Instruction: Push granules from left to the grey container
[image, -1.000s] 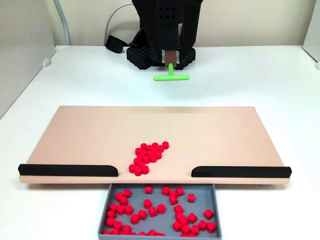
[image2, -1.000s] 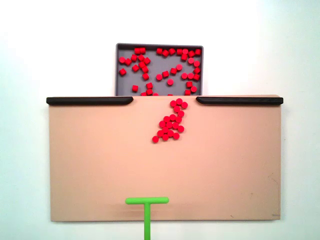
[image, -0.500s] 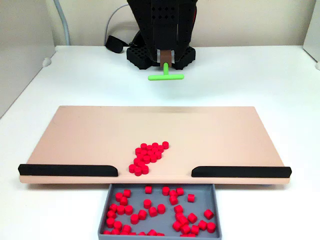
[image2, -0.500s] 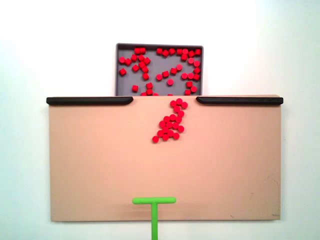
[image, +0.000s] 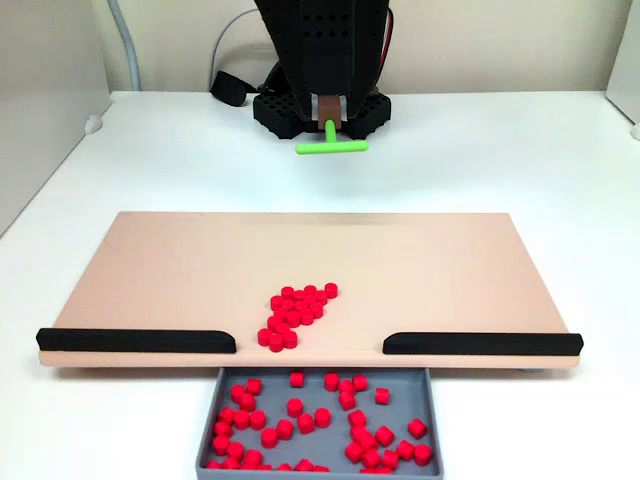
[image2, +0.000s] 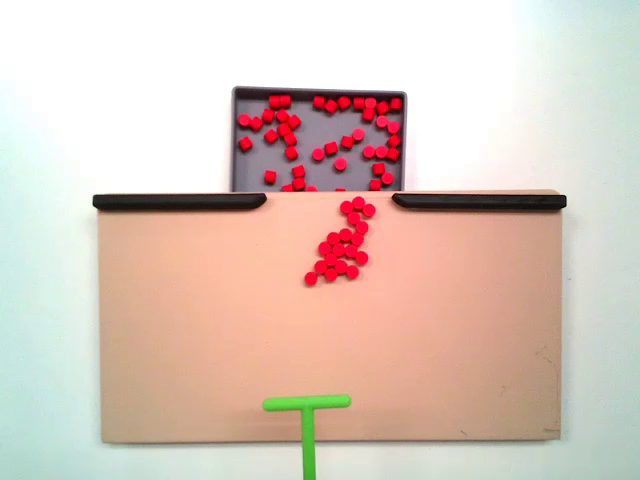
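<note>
Jaws, green pusher (image: 331, 146) barely shifted since before.

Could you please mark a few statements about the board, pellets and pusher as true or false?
1. A cluster of small red plastic pellets lies on the pinkish-beige board. True.
2. The shallow grey plastic tray is empty. False: many red pellets lie in it.
3. The green T-shaped pusher stick touches the cluster. False: it sits well apart from it.
4. Two black strips edge the board, with a gap at the tray. True.
</note>
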